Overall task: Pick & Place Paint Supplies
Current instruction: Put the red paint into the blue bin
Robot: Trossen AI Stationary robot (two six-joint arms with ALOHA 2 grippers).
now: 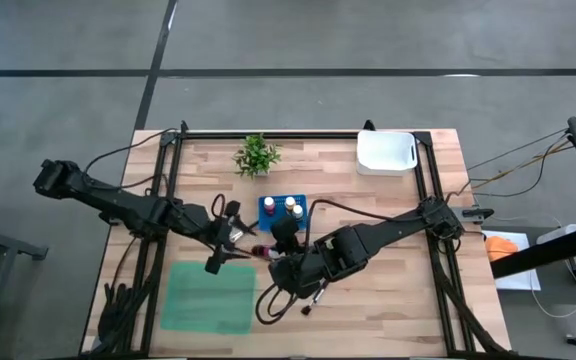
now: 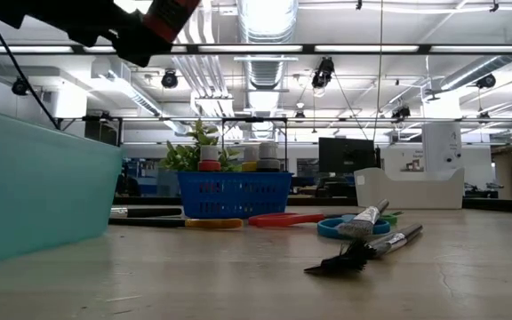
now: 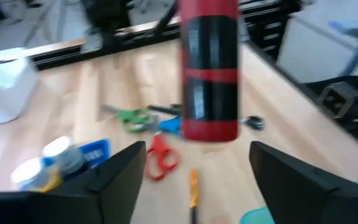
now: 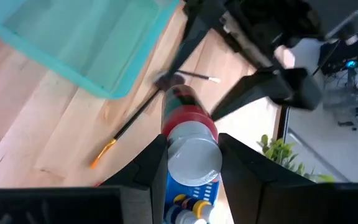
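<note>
Gripping red paint bottle [image 4: 188, 134] at its white-capped end: right gripper [image 4: 191, 163], fingers closed on bottle, raised off table just beside blue basket [image 1: 283, 211]. Left gripper [image 3: 197, 165] facing bottle's other end, fingers spread wide, not touching. Other capped bottles [image 1: 291, 207] upright inside basket. Scissors [image 3: 160, 155], brushes [image 2: 372, 249] lying near basket. Teal bin [image 1: 208, 296] farther off.

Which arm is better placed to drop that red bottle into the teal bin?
Probably left: the open left gripper brackets the red bottle the right gripper holds, and the teal bin lies on its side.
</note>
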